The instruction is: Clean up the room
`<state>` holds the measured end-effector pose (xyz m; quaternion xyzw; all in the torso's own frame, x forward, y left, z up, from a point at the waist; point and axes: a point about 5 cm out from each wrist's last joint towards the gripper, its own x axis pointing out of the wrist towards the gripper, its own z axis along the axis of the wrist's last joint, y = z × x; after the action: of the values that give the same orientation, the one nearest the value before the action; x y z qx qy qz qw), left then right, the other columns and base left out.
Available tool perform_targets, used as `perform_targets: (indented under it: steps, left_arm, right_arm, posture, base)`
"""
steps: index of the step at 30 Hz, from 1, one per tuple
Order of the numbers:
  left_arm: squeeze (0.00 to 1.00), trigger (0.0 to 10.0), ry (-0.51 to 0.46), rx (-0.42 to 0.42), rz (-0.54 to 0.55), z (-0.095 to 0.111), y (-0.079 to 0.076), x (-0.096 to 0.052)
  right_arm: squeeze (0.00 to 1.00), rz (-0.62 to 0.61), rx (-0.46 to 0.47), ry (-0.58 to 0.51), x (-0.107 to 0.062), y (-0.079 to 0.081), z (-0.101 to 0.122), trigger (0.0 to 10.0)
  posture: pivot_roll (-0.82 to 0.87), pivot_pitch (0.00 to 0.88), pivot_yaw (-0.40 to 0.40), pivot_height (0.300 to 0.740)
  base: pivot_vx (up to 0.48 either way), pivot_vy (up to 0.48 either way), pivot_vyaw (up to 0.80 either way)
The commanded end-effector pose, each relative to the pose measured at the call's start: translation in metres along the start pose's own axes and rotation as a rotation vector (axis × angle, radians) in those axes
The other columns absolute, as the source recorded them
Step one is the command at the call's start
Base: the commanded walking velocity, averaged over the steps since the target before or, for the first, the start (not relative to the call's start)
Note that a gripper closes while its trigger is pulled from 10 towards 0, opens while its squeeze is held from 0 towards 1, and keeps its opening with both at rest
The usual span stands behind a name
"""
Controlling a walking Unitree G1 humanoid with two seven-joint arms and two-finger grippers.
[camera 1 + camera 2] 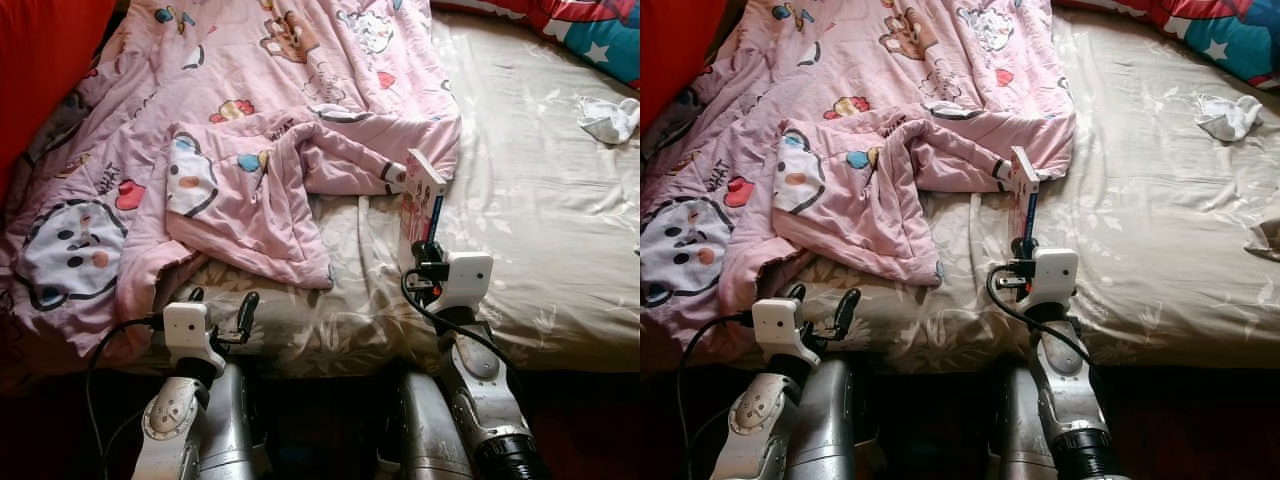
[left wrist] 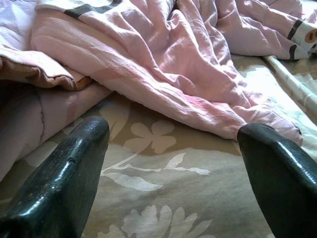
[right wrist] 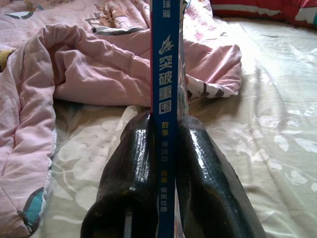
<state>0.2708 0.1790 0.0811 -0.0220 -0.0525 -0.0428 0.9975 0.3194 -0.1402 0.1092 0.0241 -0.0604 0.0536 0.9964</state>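
A thin book (image 1: 420,205) with a blue spine (image 3: 165,99) stands upright over the beige floral bedsheet (image 1: 520,200), with my right gripper (image 1: 428,252) shut on its lower end. A crumpled pink cartoon quilt (image 1: 240,130) covers the bed's left half, its folded corner lying just left of the book. My left gripper (image 1: 222,312) is open at the bed's front edge, near the quilt's hem. Its fingers (image 2: 64,178) hover over bare sheet, with quilt folds (image 2: 163,64) ahead.
A small white crumpled cloth (image 1: 610,118) lies at the far right of the bed. A red and blue star-patterned pillow (image 1: 590,25) sits at the back right. Something red (image 1: 45,60) borders the left. Dark floor lies below the bed's front edge.
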Motion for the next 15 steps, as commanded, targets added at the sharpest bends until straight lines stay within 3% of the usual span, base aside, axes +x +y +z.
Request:
perform_targets:
  steps: [1, 15]
  left_arm:
    - [0.0, 10.0, 0.028, -0.002, -0.007, -0.007, -0.003, -0.0032]
    - [0.0, 10.0, 0.023, -0.007, -0.003, -0.0056, -0.0033, -0.0039]
  right_arm:
    - [0.0, -0.011, -0.013, -0.056, 0.0023, -0.0047, 0.0132, 10.0]
    - [0.0, -0.009, -0.001, -0.056, -0.001, -0.0021, 0.0106, 10.0]
  posture:
    - [0.08, 0.21, -0.081, 0.562]
    - [0.09, 0.229, -0.081, 0.601]
  base:
    - [0.0, 0.0, 0.0]
    - [0.0, 0.0, 0.0]
